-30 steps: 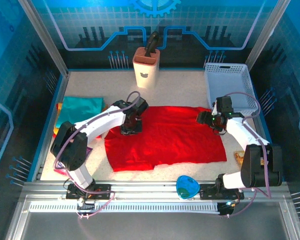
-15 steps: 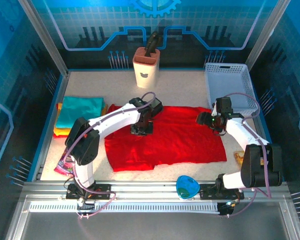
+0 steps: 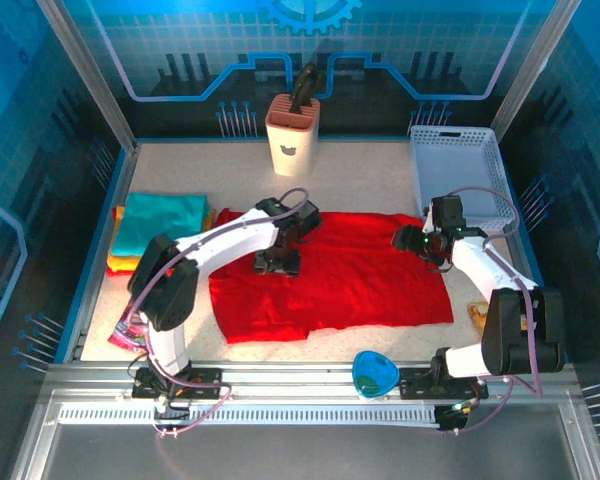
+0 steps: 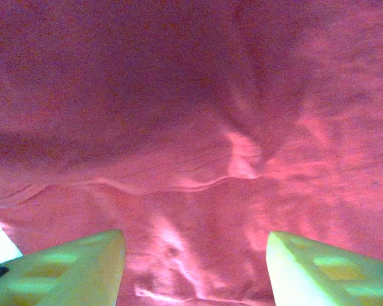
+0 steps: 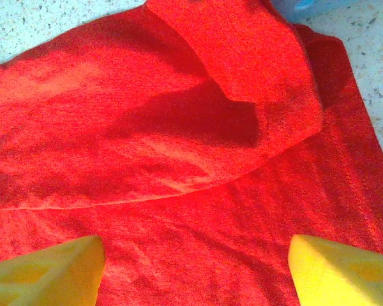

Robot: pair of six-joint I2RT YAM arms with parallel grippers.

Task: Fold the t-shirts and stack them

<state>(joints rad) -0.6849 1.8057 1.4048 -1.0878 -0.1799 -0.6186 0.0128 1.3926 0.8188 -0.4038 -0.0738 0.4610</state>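
Left hand (image 3: 278,265), shut moments ago, now spread open over red shirt (image 3: 350,285), cloth released; right hand (image 3: 412,240) open too. Shirt lies on counter (image 3: 370,175) just left of basket (image 3: 460,170), folding unfinished.

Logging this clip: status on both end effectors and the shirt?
Left end effector open over red shirt, empty. Right end effector open over its right edge. Nothing in the way.

Red t-shirt (image 3: 330,275), plain, no print. Teal folded t-shirt (image 3: 162,218) far left, yellow-orange shirt edges (image 3: 114,262) under it. Worktop (image 3: 370,170) beige, speckled. Basket (image 3: 421,180) light blue, perforated. Knife block (image 3: 292,135) cream, dark handle. Left end effector (image 4: 195,239) pale yellow-green; right end effector (image 5: 195,242) yellow.
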